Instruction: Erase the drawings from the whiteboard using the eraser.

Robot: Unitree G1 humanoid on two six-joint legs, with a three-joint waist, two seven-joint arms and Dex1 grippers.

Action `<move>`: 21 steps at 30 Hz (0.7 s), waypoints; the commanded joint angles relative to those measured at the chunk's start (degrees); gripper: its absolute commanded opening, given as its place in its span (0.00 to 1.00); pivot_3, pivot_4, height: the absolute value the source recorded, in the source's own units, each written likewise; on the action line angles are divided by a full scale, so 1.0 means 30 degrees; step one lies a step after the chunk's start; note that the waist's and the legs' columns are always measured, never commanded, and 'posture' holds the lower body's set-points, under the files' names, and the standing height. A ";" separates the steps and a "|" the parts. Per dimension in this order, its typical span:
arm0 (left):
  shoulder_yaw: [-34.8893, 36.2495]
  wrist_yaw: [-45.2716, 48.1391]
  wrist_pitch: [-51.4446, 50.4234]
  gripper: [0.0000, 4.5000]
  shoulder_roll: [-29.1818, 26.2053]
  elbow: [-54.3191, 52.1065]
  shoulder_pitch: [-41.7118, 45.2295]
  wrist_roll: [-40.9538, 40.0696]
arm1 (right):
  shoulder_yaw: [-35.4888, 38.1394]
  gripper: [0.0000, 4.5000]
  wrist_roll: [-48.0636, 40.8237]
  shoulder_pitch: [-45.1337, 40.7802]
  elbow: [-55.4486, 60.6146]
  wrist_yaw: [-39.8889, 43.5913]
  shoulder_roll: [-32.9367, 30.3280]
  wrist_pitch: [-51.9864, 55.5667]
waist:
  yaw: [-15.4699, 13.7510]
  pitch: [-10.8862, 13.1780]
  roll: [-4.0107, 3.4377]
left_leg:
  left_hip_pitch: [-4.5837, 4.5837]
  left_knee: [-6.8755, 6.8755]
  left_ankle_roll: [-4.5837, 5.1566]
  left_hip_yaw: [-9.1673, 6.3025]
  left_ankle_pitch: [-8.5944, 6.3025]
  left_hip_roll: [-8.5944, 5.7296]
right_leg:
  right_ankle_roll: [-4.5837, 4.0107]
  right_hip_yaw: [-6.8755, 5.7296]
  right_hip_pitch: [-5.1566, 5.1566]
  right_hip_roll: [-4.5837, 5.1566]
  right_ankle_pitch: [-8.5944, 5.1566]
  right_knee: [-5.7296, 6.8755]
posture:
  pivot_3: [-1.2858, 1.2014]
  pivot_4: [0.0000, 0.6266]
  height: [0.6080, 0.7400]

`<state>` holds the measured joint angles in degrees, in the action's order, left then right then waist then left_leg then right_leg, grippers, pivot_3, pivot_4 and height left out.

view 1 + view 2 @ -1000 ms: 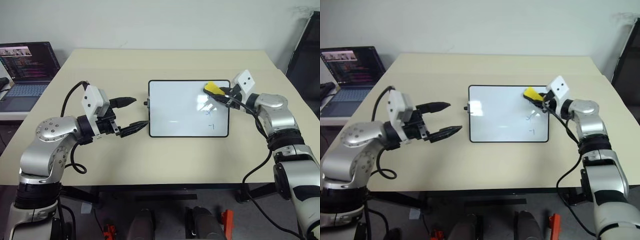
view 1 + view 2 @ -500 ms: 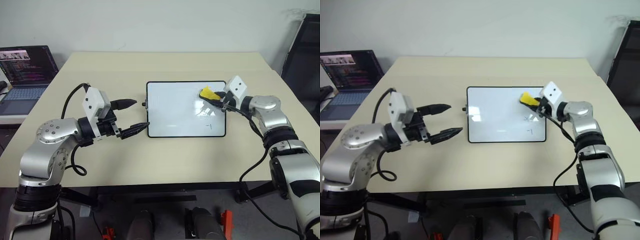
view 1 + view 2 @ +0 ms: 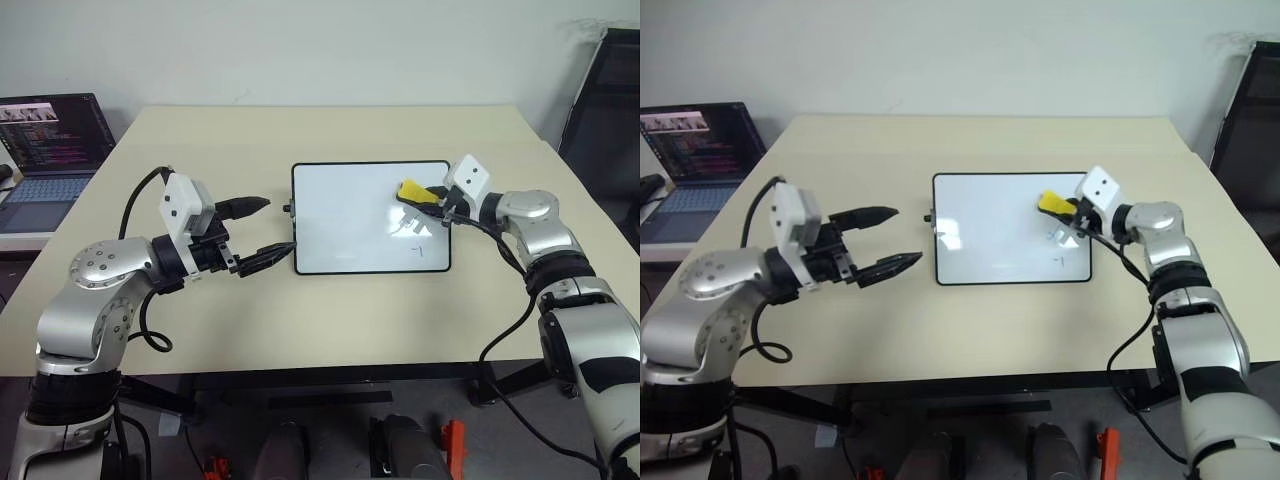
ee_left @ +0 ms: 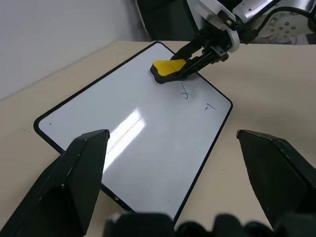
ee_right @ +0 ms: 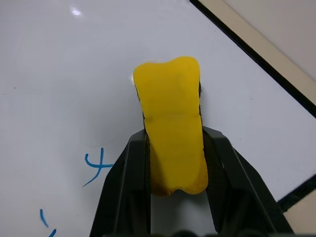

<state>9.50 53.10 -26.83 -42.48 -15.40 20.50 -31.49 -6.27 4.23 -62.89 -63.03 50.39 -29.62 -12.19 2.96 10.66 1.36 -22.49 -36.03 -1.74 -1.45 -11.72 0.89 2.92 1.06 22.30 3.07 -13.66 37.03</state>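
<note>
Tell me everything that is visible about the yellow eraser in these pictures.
The eraser is a small bright yellow block, waisted in the middle, with a dark underside layer. It looks soft, like foam. The right end effector is shut on it, one black finger on each long side. It sits over the whiteboard near its far right corner, beside the blue drawings, not covering them.

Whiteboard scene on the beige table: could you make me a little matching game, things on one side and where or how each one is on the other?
Things:
1. small yellow eraser block
2. left claw
3. small blue marker drawings
4. open laptop with a lit screen

Places or states:
A. open, holding nothing, beside the black-framed rectangular whiteboard's left short edge
B. on a side surface off the table's left edge
C. pinched in the right claw, over the whiteboard
D. on the whiteboard's right part, near the eraser

Pairs: 1-C, 2-A, 3-D, 4-B
</note>
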 commanded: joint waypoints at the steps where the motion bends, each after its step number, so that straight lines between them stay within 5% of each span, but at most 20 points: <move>1: 0.0472 -0.0104 0.0248 1.00 0.0003 -0.0477 0.0056 -0.0275 | 0.0055 0.24 0.0597 -0.0500 -0.0830 -0.0916 -0.0415 -0.0133 | -0.0001 0.0000 0.0001 | -0.0005 0.0001 0.0000 -0.0004 0.0000 0.0001 | -0.0002 -0.0005 0.0001 0.0000 -0.0002 -0.0005 | 0.52 0.24 1.00; 21: 0.0319 -0.0256 0.0096 1.00 -0.0001 -0.0893 0.0421 -0.0445 | -0.0210 0.24 0.0563 0.1476 0.0954 0.2058 0.0317 0.0481 | 0.0169 -0.0002 0.0004 | 0.0014 0.0009 0.0000 0.0003 -0.0001 0.0011 | -0.0007 0.0002 -0.0005 -0.0005 -0.0005 -0.0005 | 0.52 0.24 1.00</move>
<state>9.48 52.33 -26.94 -42.31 -15.65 20.98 -31.65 -6.15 5.41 -59.40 -59.56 55.54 -28.39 -13.05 3.46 10.65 1.37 -22.45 -36.00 -1.74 -1.44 -11.72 0.92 2.90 1.06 22.28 3.05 -13.68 37.02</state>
